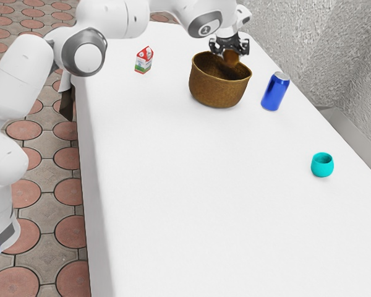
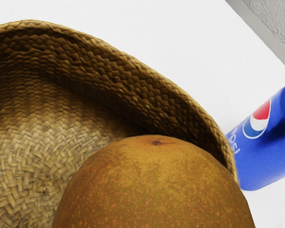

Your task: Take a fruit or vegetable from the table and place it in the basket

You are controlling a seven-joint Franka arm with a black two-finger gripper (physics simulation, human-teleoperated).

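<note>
Hanging over the basket at one o'clock in the exterior view, the brown fruit, pinched by the hand, is judged firm, light, bruisable, best gripped across its widest sides.

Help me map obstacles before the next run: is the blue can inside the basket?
No, the blue can stands on the white table, outside the basket.

at the jaws, the fruit is orange-brown with small orange dots. under them, the basket has brown woven pattern, more pale at bottom. near them, the can is blue with red-white-blue mark. farther from them, the cup is plain turquoise.
</note>
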